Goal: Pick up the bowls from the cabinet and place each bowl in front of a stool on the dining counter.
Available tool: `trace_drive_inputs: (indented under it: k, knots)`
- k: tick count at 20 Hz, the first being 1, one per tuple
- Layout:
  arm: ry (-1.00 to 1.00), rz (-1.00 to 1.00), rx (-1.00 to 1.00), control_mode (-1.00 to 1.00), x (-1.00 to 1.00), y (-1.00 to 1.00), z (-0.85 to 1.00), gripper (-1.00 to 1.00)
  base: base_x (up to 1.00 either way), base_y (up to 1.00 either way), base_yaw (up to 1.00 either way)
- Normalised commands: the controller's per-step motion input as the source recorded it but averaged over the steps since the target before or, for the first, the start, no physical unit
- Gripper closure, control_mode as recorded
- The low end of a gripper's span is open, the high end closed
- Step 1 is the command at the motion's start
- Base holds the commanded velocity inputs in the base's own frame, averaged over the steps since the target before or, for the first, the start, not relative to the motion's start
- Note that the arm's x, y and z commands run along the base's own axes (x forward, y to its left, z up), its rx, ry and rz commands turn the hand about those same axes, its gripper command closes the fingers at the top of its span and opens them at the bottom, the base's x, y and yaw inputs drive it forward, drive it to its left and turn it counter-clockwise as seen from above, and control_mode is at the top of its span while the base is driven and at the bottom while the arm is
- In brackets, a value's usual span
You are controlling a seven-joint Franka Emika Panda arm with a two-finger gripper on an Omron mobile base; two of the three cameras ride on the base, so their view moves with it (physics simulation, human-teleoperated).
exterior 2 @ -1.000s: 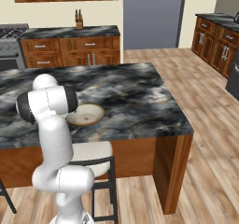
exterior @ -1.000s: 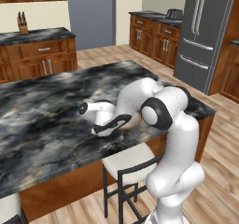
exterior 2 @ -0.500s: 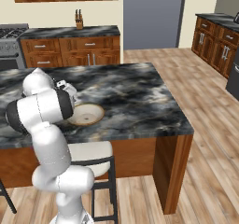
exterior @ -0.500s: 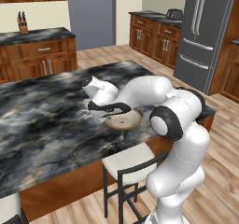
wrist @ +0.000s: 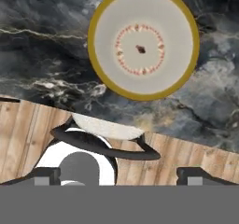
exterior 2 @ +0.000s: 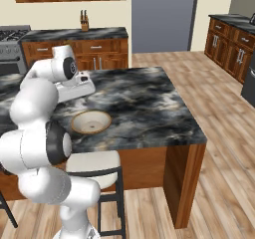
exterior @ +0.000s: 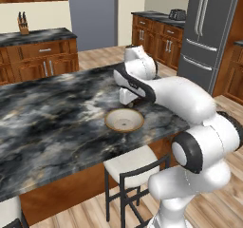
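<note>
Gripper (wrist: 119,172) hangs above the dining counter (exterior: 52,122), fingertips spread wide, holding nothing. One bowl (exterior: 124,119) sits upright on the marbled stone near the counter's front edge, directly behind a stool (exterior: 130,166), which suits a place setting. Bowl is round, wide, glazed cream inside with a golden-brown rim. Stool has a thin black frame and off-white cushion.

Bowl (exterior: 124,119) on the dining counter (exterior: 57,118) near its front edge, stool (exterior: 133,167) on the floor directly before it, gripper (exterior: 126,98) above the counter just behind the bowl, knife block (exterior 2: 84,20) on the far wall counter
</note>
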Motion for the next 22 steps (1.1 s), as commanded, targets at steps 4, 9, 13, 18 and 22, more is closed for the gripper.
trace_drive_inputs:
  k: [4, 9, 13, 18, 22]
  knots:
    - [0.0, -0.01, 0.42, -1.0, -1.0, -0.53, 0.99, -1.0, 0.0, 0.0, 0.0]
    - [0.0, -0.03, 0.19, -1.0, -1.0, -0.3, 0.84, -1.0, 0.0, 0.0, 0.0]
    - [0.01, -0.22, 0.0, -1.0, -0.79, -0.2, 0.44, -1.0, 0.0, 0.0, 0.0]
    - [0.05, -0.38, -0.18, -1.0, -0.3, -0.03, 0.14, -1.0, 0.0, 0.0, 0.0]
    - [0.0, -0.2, -0.23, -1.0, -0.19, -0.01, -0.21, -1.0, 0.0, 0.0, 0.0]
